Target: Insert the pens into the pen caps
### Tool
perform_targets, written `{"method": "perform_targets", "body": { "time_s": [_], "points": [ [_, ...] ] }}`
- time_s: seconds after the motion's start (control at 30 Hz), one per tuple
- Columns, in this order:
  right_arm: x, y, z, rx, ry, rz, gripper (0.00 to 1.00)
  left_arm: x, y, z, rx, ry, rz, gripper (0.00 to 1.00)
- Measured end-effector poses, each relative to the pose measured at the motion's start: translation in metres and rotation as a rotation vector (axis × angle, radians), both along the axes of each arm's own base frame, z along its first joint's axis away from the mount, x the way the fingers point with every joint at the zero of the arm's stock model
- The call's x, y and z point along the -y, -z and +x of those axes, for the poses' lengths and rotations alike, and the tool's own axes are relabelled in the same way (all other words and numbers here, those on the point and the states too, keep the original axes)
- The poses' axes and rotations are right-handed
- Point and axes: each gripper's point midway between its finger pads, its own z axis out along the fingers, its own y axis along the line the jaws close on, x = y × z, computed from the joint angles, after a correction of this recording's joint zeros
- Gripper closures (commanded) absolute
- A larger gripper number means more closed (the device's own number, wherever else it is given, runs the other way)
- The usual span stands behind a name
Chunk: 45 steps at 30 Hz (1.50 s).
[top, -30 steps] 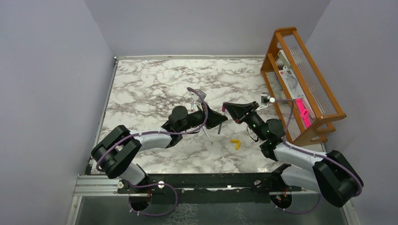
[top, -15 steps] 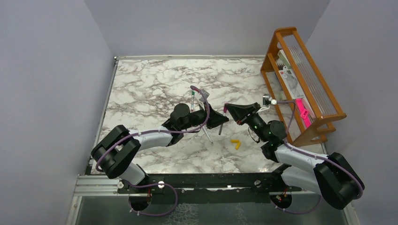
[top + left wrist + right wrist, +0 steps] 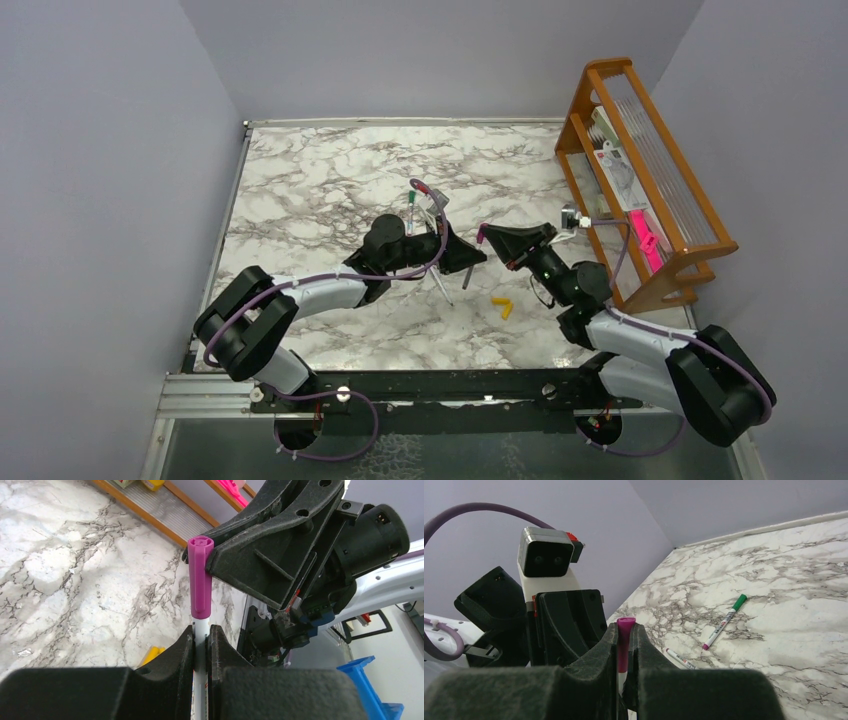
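My left gripper is shut on a white pen that stands upright between its fingers. A magenta cap sits on the pen's top end. My right gripper is shut on that magenta cap, with the white pen showing just below it. In the top view the two grippers, left and right, meet tip to tip at the table's middle, the magenta cap between them. A green-capped pen lies on the table. Two yellow-orange caps lie near the front.
An uncapped pen lies near the green-capped one, and a thin pen lies by the left gripper. A wooden rack with packets stands at the right edge. Grey walls enclose the marble table.
The left wrist has shifted a little, uncovering more of the green-capped pen. The right gripper with the magenta cap has barely shifted. Both stay shut.
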Motion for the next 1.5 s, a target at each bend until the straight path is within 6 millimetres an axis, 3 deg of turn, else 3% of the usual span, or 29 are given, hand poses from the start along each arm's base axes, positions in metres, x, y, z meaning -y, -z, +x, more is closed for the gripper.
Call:
{"method": "perform_targets", "body": {
  "time_s": [0.2, 0.43, 0.7, 0.83, 1.0, 1.13, 1.37, 1.5],
  "points": [
    [0.001, -0.005, -0.002, -0.019, 0.001, -0.022, 0.98, -0.001, 0.000, -0.001, 0.045, 0.023, 0.009, 1.00],
    [0.001, -0.007, -0.005, -0.041, 0.009, -0.077, 0.58, -0.005, -0.002, 0.006, 0.103, 0.007, 0.019, 1.00],
    [0.019, 0.003, -0.003, -0.073, 0.107, -0.173, 0.57, -0.025, 0.004, 0.041, 0.102, -0.127, 0.053, 1.00],
    [0.027, 0.010, 0.000, -0.092, 0.153, -0.209, 0.59, -0.038, 0.025, 0.078, 0.042, -0.241, 0.144, 1.00],
    [0.029, 0.026, 0.002, -0.136, 0.166, -0.245, 0.61, -0.061, 0.057, 0.147, -0.021, -0.473, 0.352, 1.00],
    [0.029, 0.041, 0.003, -0.174, 0.165, -0.273, 0.62, -0.069, 0.081, 0.189, -0.056, -0.602, 0.518, 1.00],
    [0.030, 0.055, 0.002, -0.211, 0.162, -0.297, 0.63, -0.091, 0.137, 0.214, -0.149, -0.716, 0.760, 1.00],
    [0.031, 0.058, 0.002, -0.218, 0.166, -0.303, 0.63, -0.107, 0.153, 0.217, -0.181, -0.762, 0.846, 1.00]
  ]
}}
